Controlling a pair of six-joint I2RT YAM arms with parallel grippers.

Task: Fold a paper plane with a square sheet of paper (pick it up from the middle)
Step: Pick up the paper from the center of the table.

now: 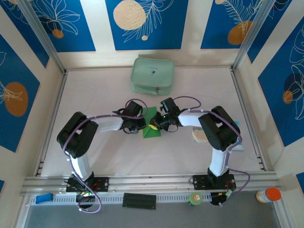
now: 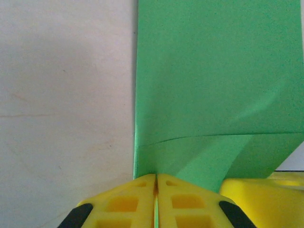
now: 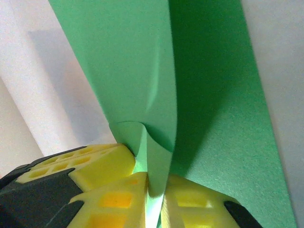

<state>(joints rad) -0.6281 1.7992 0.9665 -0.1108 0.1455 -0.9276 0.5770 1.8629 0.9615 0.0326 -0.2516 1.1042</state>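
The square sheet of paper is bright green and lies partly folded at the middle of the table, between both grippers. In the left wrist view the sheet stretches away over the table, with a creased flap near my fingers. My left gripper is shut on its near edge; a thin green strip shows between the yellow fingers. In the right wrist view a raised fold of the sheet curls down into my right gripper, which is shut on it. From above, the left gripper and right gripper almost touch.
A pale mint zip pouch lies at the back centre. A tan object rests beside the right arm. Along the front rail stand an orange-capped bottle, a green roll, a black block and a blue item.
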